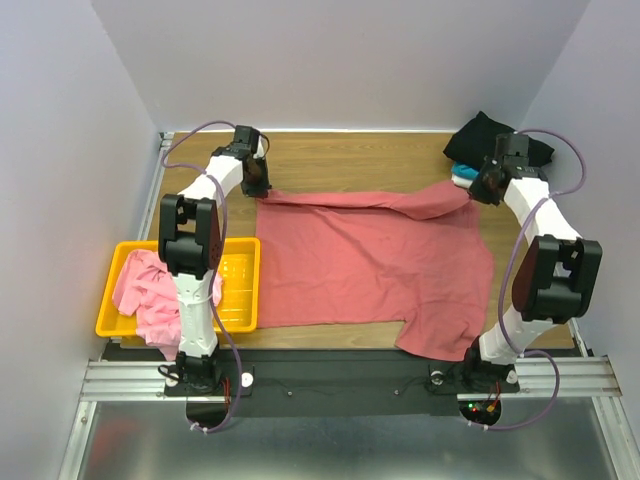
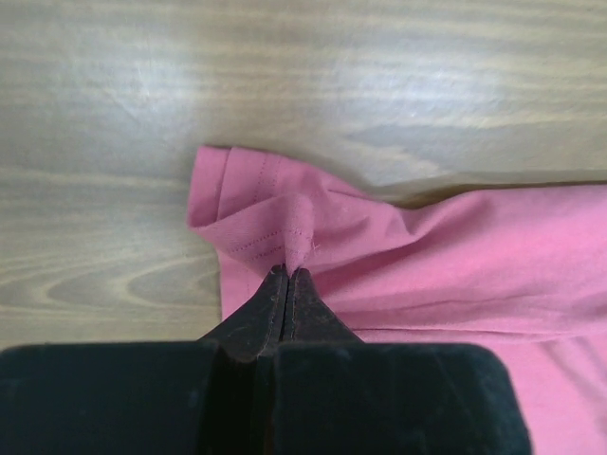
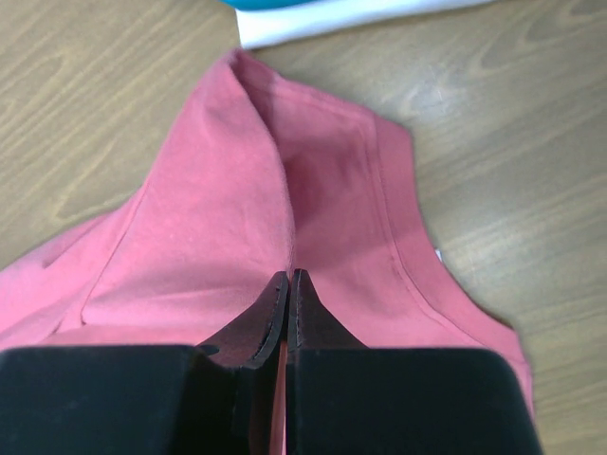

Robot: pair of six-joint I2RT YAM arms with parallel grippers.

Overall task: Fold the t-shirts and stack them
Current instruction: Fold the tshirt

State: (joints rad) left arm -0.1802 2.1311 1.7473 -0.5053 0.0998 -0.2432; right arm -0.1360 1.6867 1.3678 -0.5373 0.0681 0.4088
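Red shirt (image 1: pixel 375 260) lies spread over the middle of the surface (image 1: pixel 340 160), far edge rumpled. From the top you just see arms at its two far corners. The wrist cams show the grips: left hand (image 2: pixel 287 275) clamped on a pinch of hem, right hand (image 3: pixel 288 277) squeezed on a raised fold. Only the top view has the pink shirt (image 1: pixel 145 290) in the basket (image 1: pixel 240 285) near left, and the black shirt (image 1: pixel 490 140) far right.
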